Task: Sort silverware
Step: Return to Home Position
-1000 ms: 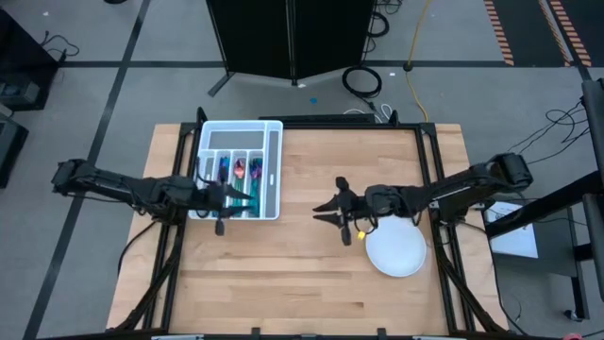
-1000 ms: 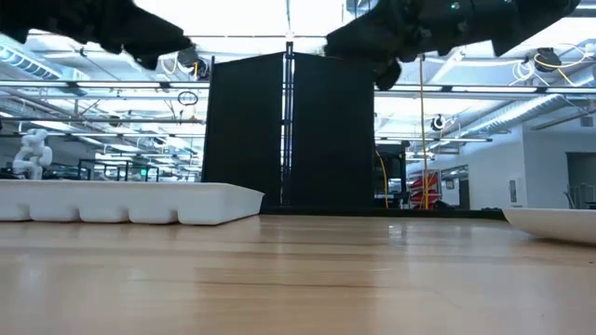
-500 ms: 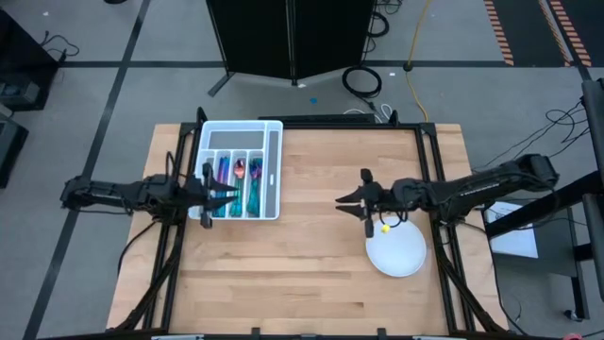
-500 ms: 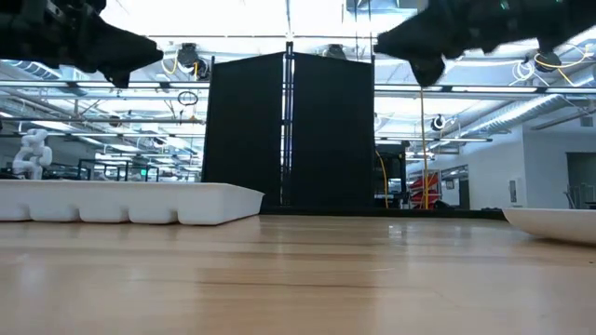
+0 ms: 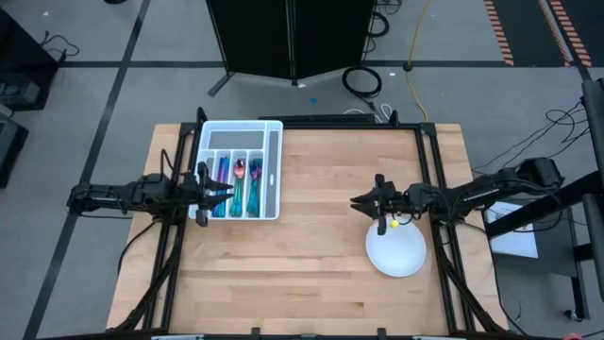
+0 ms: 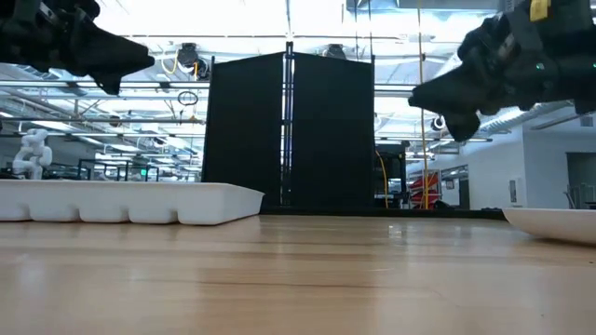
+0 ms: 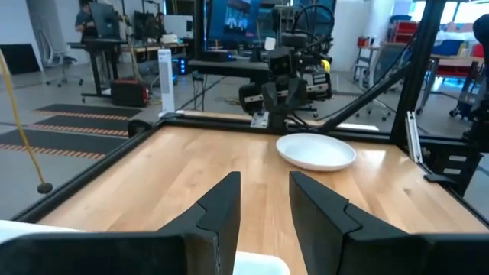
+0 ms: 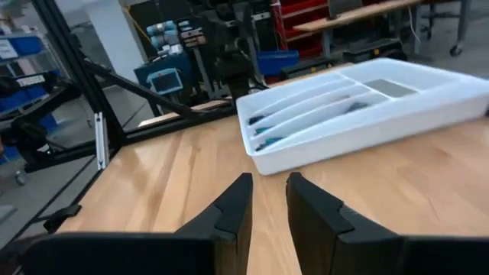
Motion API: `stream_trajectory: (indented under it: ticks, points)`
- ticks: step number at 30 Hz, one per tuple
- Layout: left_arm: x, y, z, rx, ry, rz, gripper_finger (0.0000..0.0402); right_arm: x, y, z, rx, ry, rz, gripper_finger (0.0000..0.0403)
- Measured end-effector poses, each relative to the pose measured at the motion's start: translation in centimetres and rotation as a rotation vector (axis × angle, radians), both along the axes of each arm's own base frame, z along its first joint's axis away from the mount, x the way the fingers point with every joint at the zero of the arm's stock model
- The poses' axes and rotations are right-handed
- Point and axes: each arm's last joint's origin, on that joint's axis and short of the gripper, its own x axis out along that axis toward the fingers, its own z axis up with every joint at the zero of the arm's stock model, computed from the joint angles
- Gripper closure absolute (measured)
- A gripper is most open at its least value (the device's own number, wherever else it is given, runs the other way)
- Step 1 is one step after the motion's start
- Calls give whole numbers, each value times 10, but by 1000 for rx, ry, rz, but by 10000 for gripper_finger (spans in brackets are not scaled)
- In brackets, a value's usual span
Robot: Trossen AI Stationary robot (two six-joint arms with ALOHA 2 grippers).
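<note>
Left gripper (image 5: 226,192) is held high over the left part of the white tray (image 5: 275,166), with its fingers (image 7: 221,210) only narrowly parted and nothing between them. The right gripper (image 5: 360,200) hangs above the table (image 5: 311,283) near the rim of the white plate (image 5: 397,255), its fingers (image 8: 233,210) likewise set a slim gap apart and empty. All the silverware (image 5: 240,176) that can be seen lies in the narrow lengthwise compartments of the tray, and none is seen on the plate or on the bare wood, so the sorting is judged complete and only the return to rest is left to be done. For that step to be done well, each arm should be drawn straight back along its own side while its present height is kept, since in the low view both grippers are shown well above the tray wall and the plate rim. The fingers should be left as they are, as nothing is carried. A low or sideways sweep should be avoided, because the light tray could be nudged and the sorted pieces mixed. The two arms are well apart, so no clash between them is expected.
</note>
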Motion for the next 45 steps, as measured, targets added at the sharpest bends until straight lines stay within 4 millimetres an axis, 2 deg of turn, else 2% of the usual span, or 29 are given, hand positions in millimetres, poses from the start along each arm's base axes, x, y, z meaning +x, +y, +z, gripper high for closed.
stream_trajectory:
  ticks: [8, 11, 18, 28, 36, 42, 45]
  points:
    - [0, 0, -3, -17, 27, 3, 288, -24, -8, 3, -15, -71, -35, 335]
    - [0, 0, -3, -17, 27, 3, 288, -35, -10, 2, -12, -43, -50, 335]
    - [0, 0, -3, -8, 28, 5, 288, -55, -17, 2, -24, 0, -259, 335]
    - [0, 0, -2, -16, 22, 11, 288, -59, -17, -1, -66, 43, -256, 335]
    - [0, -1, -2, -18, 23, -40, 288, -61, -16, -19, -55, 112, -206, 335]
    - [0, -1, -2, -19, 23, -45, 288, -64, -17, -19, -67, 119, -210, 335]
    - [1, -1, -9, -43, 24, -45, 288, -66, -18, -21, -71, 141, -218, 335]
